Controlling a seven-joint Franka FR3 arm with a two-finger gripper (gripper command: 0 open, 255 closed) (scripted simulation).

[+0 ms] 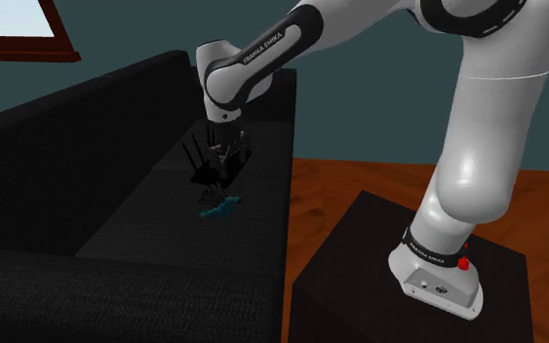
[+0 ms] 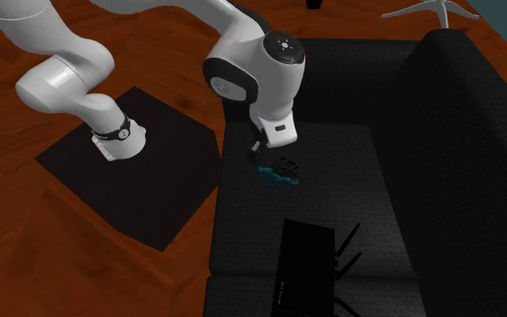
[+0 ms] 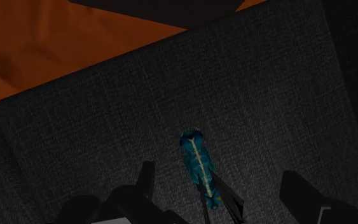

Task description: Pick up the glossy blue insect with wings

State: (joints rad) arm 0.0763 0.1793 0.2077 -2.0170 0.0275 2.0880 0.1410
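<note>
Pincer (image 3: 220, 179) open above blue insect (image 3: 196, 167) on black sofa (image 3: 95, 133); centre over slim body, lower straight, then close gently across it.

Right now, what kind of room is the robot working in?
Probably a living room: a long black sofa stands on a wooden floor, with a wood-framed window set in the teal wall behind it.
</note>
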